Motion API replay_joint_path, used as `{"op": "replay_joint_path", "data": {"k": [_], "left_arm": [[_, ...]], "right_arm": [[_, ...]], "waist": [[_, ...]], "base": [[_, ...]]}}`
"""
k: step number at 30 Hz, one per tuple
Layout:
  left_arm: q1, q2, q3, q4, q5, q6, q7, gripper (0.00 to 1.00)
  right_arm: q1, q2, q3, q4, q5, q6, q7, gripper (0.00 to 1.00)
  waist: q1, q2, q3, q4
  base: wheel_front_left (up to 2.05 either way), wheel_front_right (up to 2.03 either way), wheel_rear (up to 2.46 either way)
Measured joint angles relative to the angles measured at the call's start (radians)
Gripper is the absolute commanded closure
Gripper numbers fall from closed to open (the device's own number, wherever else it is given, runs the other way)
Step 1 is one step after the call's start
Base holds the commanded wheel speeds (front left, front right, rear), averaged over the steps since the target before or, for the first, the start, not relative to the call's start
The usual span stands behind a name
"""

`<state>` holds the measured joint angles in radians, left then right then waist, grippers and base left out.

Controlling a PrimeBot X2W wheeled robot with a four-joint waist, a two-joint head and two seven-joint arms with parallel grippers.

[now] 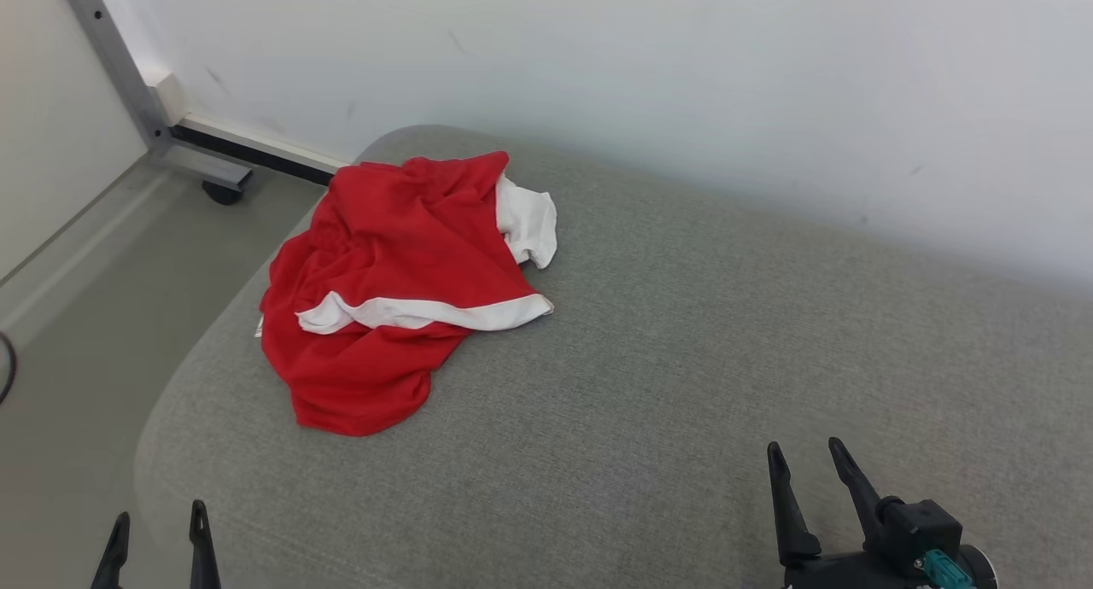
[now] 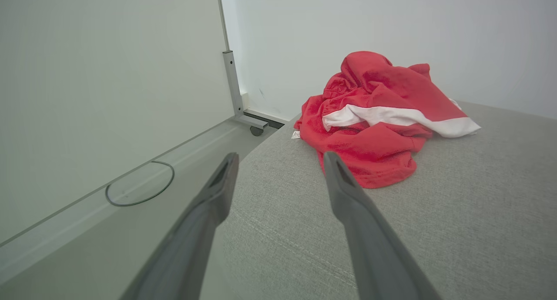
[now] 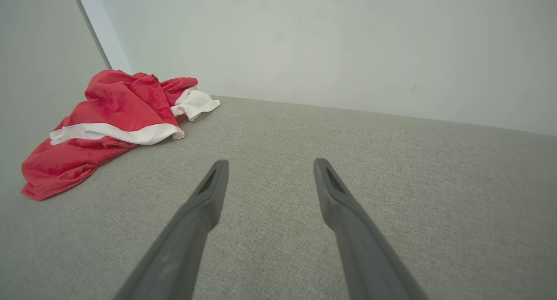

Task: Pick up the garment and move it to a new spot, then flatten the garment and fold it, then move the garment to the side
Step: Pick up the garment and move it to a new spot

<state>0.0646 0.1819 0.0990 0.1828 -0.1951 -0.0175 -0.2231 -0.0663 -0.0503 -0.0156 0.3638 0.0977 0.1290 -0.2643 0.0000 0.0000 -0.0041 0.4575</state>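
Both grippers sit low in the head view, and I'm reading both as wide open, with nothing between the fingers. The garment (image 1: 384,290), red with a white band, lies crumpled at the far-left corner of the grey cushion (image 1: 683,358), close to the wall and the cushion's left edge. From the left gripper (image 1: 160,512) it's ahead and a touch to the right, and its near red hem is the closest bit. From the right gripper (image 1: 803,446) it's well off to the left and further up. The heap runs roughly near-to-far, with the white band lying across it. My call: the left arm is nearer, so it should reach forward for that near hem, and the right can cross over afterwards
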Motion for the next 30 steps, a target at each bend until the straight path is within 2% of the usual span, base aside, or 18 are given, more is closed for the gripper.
{"op": "replay_joint_path", "data": {"k": [7, 18, 24, 26, 30], "left_arm": [[0.012, 0.000, 0.005, -0.008, -0.008, 0.018, -0.004, 0.00], [0.012, 0.006, 0.008, -0.015, -0.020, 0.028, -0.006, 0.00], [-0.023, -0.016, 0.049, -0.028, -0.059, 0.061, -0.022, 0.00], [-0.056, -0.015, 0.056, -0.032, -0.067, 0.059, -0.023, 0.00], [-0.160, 0.007, 0.061, -0.031, -0.106, 0.028, -0.025, 0.00]], "right_arm": [[0.000, 0.000, 0.001, -0.002, 0.000, 0.000, 0.000, 0.00], [0.001, 0.000, 0.007, -0.006, 0.000, 0.000, 0.000, 0.00], [-0.022, 0.000, 0.017, -0.014, -0.008, 0.000, 0.000, 0.00], [-0.033, 0.000, 0.015, -0.017, -0.020, 0.000, 0.000, 0.00], [-0.064, 0.000, 0.012, -0.026, -0.038, 0.000, 0.000, 0.00]], "waist": [[0.0000, 0.0000, -0.002, 0.028], [0.0000, 0.0001, 0.011, 0.035], [0.0000, 0.0000, 0.027, 0.016], [0.0000, 0.0000, 0.037, 0.003], [0.0000, 0.0001, 0.066, -0.026]], "base": [[0.00, 0.00, 0.00], [0.00, 0.00, 0.00], [0.00, 0.00, 0.00], [0.00, 0.00, 0.00], [0.00, 0.00, 0.00]]}}
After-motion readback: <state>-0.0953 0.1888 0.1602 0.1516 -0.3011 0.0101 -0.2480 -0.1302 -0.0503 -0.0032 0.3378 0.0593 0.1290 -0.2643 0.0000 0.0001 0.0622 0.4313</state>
